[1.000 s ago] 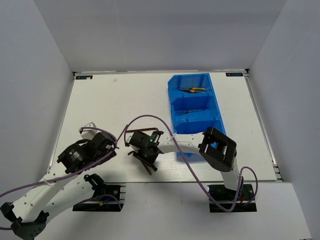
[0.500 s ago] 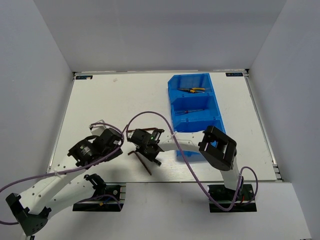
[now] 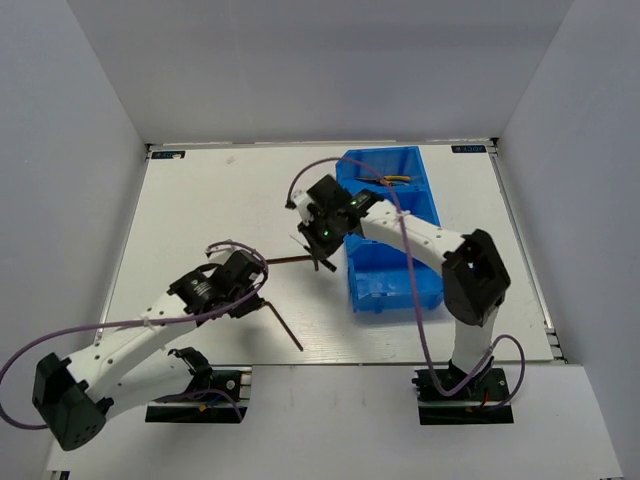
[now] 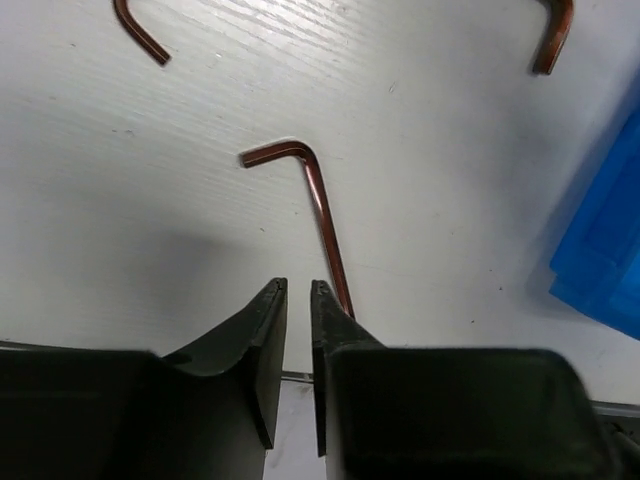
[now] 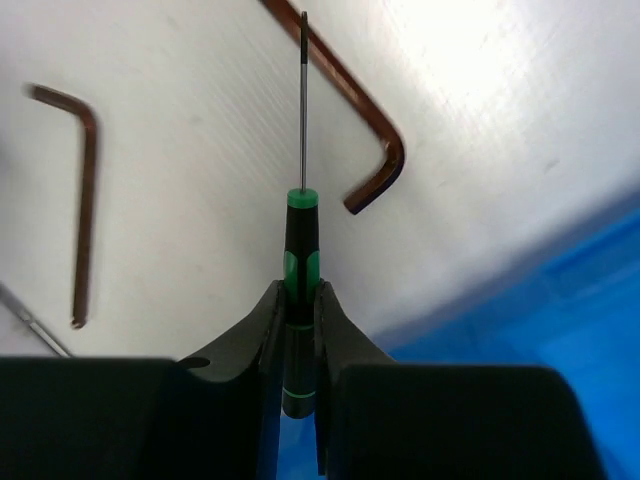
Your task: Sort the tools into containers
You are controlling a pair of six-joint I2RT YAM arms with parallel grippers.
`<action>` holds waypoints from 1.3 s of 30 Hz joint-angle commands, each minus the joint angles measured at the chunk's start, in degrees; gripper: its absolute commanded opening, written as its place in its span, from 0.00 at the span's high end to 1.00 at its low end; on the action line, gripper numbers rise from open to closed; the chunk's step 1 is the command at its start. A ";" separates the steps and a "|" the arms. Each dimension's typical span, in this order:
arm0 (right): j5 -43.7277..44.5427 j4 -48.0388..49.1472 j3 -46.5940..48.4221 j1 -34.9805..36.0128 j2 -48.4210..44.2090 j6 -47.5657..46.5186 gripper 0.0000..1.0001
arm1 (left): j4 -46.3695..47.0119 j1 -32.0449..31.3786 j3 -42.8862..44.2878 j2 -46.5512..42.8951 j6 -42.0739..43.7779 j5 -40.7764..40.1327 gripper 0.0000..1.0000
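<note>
Presently working over the white worktop (image 3: 200,200), beside the blue containers (image 3: 395,285) at its right. Holding with the right hand (image 5: 297,300), clamped on the handle of a green-handled screwdriver (image 5: 300,235), just left of the containers. Hovering with the left hand (image 4: 298,288), nearly closed on nothing, by a hex key (image 4: 318,205) lying flat, shank just beside one finger. Probably light, stiff, slick steel: pinch mid-shank, squarely, to stop rolling or pivoting.

hex key (image 4: 322,215): glossy brown metal | bins (image 3: 375,285): shiny blue plastic | table (image 3: 200,200): matt white
</note>
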 commanded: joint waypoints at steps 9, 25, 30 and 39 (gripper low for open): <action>-9.92 -1.55 6.94 -10.95 -8.35 -26.51 1.00 | 11.62 -0.15 -0.70 14.16 -10.43 7.24 0.73; -15.00 -2.43 1.23 -30.82 -5.98 -50.87 0.89 | 12.16 -0.68 1.23 24.36 -14.47 9.63 0.57; -16.85 -3.83 0.08 -32.75 -5.89 -50.02 0.44 | 10.40 -0.68 2.46 27.35 -14.48 10.15 0.56; -23.36 -5.15 0.08 -35.39 -9.32 -44.83 0.33 | 10.40 -1.74 1.76 31.14 -14.48 10.16 0.59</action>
